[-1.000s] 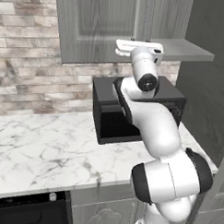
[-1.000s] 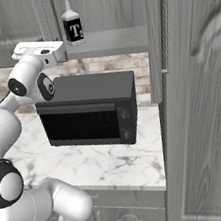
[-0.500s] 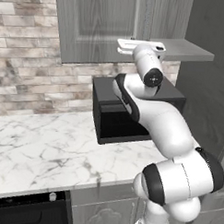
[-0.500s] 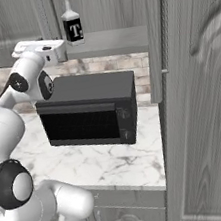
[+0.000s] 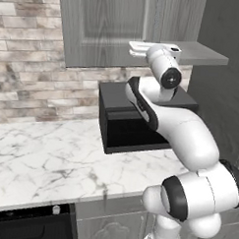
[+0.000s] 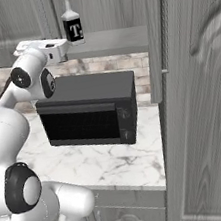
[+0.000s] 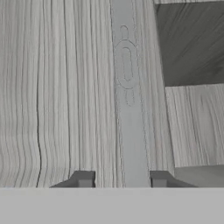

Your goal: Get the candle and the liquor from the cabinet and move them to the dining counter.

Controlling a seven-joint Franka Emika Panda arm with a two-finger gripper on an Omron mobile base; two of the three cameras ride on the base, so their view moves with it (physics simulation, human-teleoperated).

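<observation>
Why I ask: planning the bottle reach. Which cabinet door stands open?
The right door, swung out edge-on beside the shelf holding the liquor; the left door lies flat and shut.

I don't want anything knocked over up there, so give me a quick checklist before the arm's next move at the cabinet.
1. Liquor upright on the cabinet shelf: ok.
2. Right-hand cabinet door swung open: ok.
3. Left-hand cabinet door open: not ok, it is shut.
4. Candle located: cannot tell.
5. Gripper has a firm hold: cannot tell. Its fingertips stand either side of a pale vertical strip on the wood grain, but contact is unclear.
6. Arm clear of the microwave: cannot tell. It passes close over the top.
</observation>
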